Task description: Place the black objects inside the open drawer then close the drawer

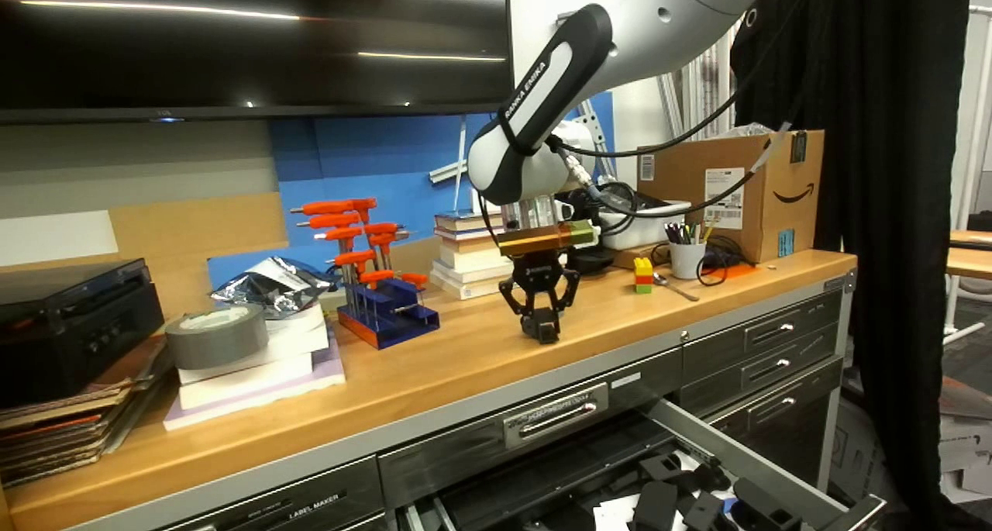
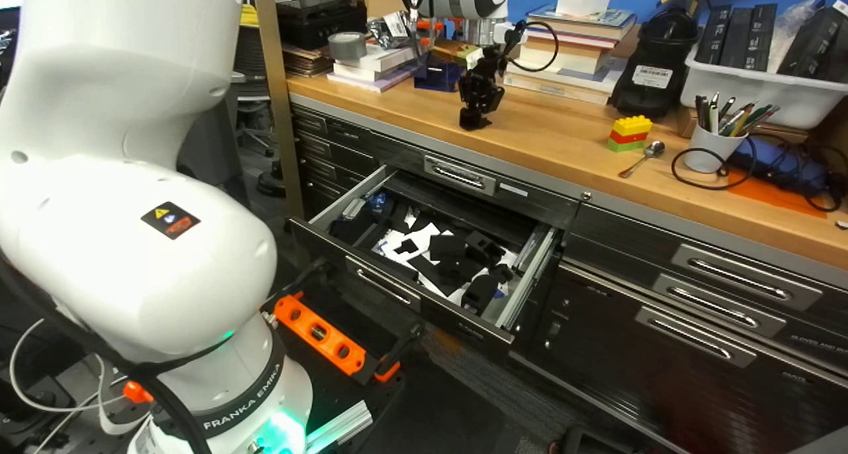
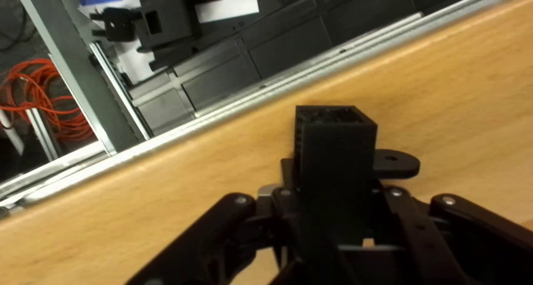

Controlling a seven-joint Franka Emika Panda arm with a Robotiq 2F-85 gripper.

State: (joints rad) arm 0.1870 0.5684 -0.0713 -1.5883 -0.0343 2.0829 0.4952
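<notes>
The tool (image 1: 541, 322) is clamped on one black object (image 3: 338, 152) over the tabletop (image 1: 457, 360); in an exterior view, the open drawer (image 1: 744, 461) lies at 5 o'clock from the tool, containing further black pieces (image 1: 655, 508) and white sheets (image 1: 614, 514)

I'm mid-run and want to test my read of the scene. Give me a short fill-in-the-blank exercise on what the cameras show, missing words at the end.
1. The gripper is closed on a block whose colour is ____.
2. Of open or shut, the drawer meant to receive that block stands ____.
3. The toy brick stack on the worktop has yellow on top and ____ at the very bottom.
4. The metal utensil lying beside those bricks is a ____.

Missing words: black; open; green; spoon
</notes>
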